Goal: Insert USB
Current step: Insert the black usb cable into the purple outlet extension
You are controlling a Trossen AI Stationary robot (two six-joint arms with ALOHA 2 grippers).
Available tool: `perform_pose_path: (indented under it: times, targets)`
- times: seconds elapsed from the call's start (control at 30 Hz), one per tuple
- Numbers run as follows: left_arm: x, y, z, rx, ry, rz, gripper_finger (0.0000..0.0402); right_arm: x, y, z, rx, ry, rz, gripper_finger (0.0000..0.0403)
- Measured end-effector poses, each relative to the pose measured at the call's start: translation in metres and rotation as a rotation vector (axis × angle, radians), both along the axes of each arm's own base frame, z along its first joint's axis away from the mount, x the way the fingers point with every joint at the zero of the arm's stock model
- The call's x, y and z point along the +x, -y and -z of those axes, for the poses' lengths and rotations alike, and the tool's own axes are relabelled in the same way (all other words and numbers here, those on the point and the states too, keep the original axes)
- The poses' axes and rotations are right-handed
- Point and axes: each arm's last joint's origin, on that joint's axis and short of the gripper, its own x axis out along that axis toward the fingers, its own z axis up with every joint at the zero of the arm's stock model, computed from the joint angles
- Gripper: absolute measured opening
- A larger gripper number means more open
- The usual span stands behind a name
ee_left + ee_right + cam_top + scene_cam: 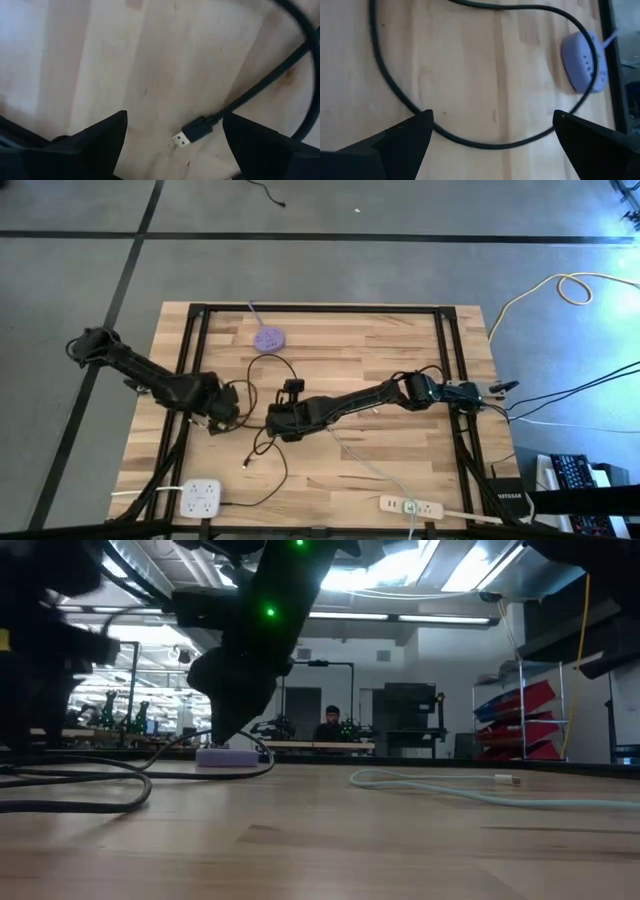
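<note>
A black USB plug (182, 138) on a black cable (260, 90) lies flat on the wooden table (340, 350). My left gripper (175, 115) hangs open above it, pointing steeply down, one finger on each side and clear of it; in the high view it is left of centre (215, 418). A purple USB hub (268, 337) rests on the table toward the far edge. My right gripper (283, 420) is open near the table's middle, slanting down over a loop of the black cable (470, 142), with the hub (585, 62) beyond it.
A pale cable (370, 465) runs from the middle to a white power strip (410, 506) at the near edge. Another white power block (200, 497) sits near left. The black cable loops between the hub and both grippers. A person (332, 725) sits far behind the table.
</note>
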Motion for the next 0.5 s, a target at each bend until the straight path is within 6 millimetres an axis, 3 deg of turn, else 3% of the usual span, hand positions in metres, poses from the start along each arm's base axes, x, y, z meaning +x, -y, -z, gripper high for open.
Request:
perform_pose_path:
  times: [0.27, 0.5]
  targets:
    - [0.005, -0.019, -0.002, -0.151, -0.074, -0.03, 0.0314, 0.003, -0.002, -0.001, 0.032, 0.022, -0.028, 0.039]
    - [0.014, -0.01, 0.011, -0.281, -0.158, 0.114, 0.0314, 0.003, -0.002, -0.002, 0.036, 0.027, -0.027, 0.039]
